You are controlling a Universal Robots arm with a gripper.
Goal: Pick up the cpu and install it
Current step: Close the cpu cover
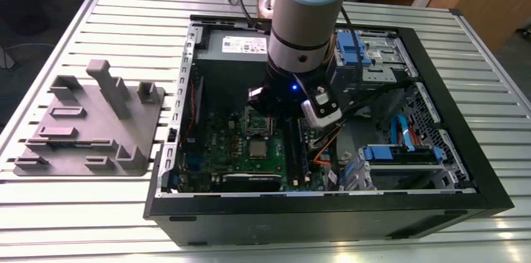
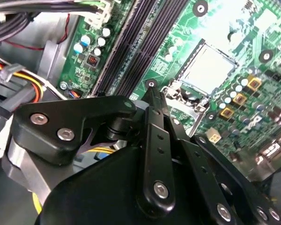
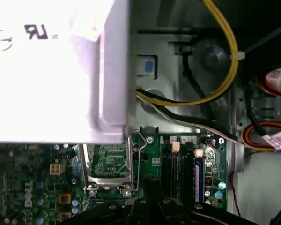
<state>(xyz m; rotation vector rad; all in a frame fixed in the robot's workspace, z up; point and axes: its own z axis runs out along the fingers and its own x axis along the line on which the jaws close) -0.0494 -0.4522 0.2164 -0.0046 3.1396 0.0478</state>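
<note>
The cpu (image 1: 260, 149) is a small silver-grey square lying flat in its socket on the green motherboard (image 1: 220, 151), inside the open computer case. In the second wrist view the cpu (image 2: 210, 65) shines bright inside the metal socket frame (image 2: 178, 89). My gripper (image 2: 152, 91) hangs just above the board beside a corner of that socket, apart from the cpu. Its black fingers meet in one point with nothing between them. In the first wrist view the gripper (image 3: 149, 185) sits next to the raised load plate (image 3: 107, 164) and its wire lever (image 3: 138, 159).
The black case wall (image 1: 332, 210) rings the work area. A grey power supply (image 1: 236, 44) stands at the back, with blue drive cages (image 1: 398, 154) and cable bundles (image 1: 390, 110) on the exterior view's right. A grey fixture block (image 1: 87, 123) rests on the slatted table at the left.
</note>
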